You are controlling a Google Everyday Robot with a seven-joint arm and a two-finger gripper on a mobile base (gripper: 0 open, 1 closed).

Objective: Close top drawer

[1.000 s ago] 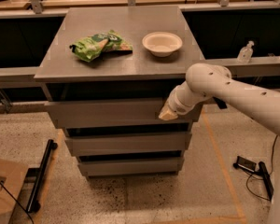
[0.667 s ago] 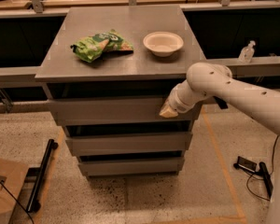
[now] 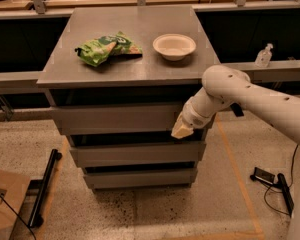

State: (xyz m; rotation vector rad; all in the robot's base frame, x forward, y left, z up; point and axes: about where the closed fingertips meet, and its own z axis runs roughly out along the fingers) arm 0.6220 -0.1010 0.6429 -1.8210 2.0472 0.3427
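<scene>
The top drawer (image 3: 115, 119) is the uppermost grey, handle-less front of the three-drawer cabinet. It stands a little out from the cabinet, with a dark gap under the grey cabinet top (image 3: 90, 74). My gripper (image 3: 182, 128), cream-tipped on a white arm coming in from the right, is against the right end of the drawer front, near its lower edge. The arm hides the drawer's right corner.
A green snack bag (image 3: 106, 47) and a white bowl (image 3: 174, 45) lie on the cabinet top. Two shorter drawers (image 3: 135, 154) sit below. A black bar (image 3: 44, 189) and a cardboard box (image 3: 2, 204) lie on the floor at left, with cables (image 3: 272, 181) at right.
My gripper has dropped slightly along the right end of the drawer front. The drawer and the cabinet look nearly unchanged.
</scene>
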